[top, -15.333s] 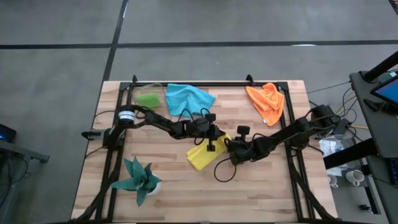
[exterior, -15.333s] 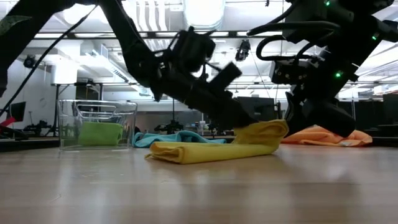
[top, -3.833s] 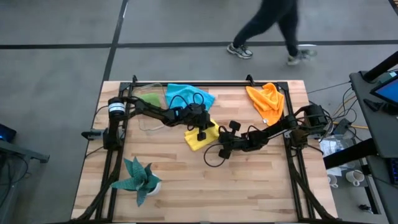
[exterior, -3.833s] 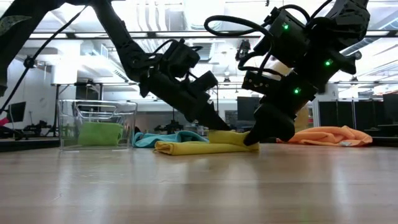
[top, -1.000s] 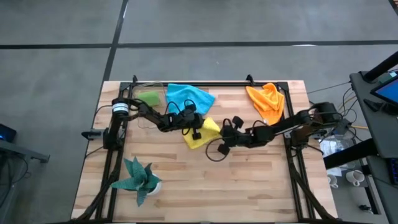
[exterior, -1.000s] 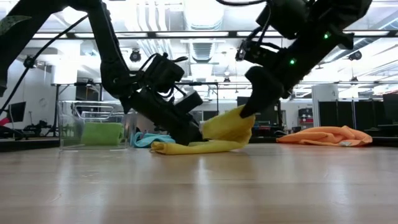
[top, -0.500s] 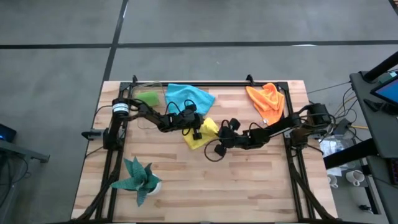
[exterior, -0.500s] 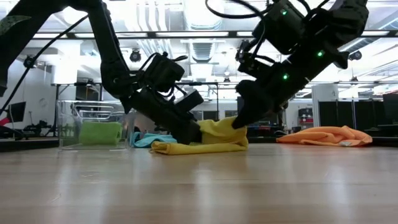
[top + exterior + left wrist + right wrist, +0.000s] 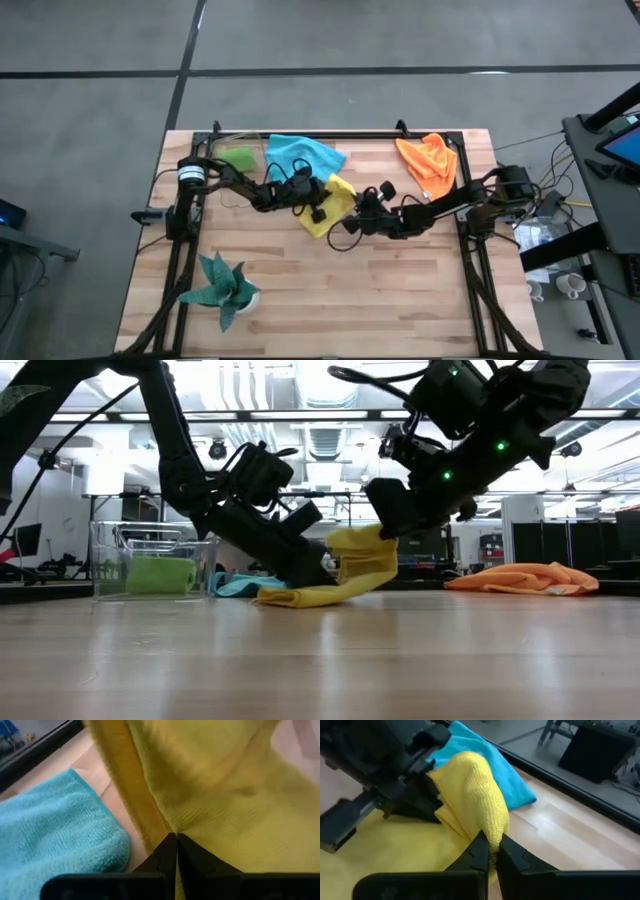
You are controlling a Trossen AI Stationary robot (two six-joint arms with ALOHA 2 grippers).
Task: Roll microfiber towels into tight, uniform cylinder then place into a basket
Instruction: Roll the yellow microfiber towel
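Pinching soft, fuzzy yellow towel [image 9: 470, 785], right gripper [image 9: 491, 851], fold lifted

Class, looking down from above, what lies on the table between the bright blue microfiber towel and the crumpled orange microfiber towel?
In the high view, only bare wooden table lies between the blue towel and the orange towel.

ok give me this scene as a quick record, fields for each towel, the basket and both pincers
yellow towel: mid-table, one end lifted, pinched by both pincers
left pincer: shut on yellow towel
right pincer: shut on a raised fold of yellow towel
blue towel: loose at the back, beside the yellow one
orange towel: crumpled, back right corner
green towel: inside the basket
basket: back left, clear walls
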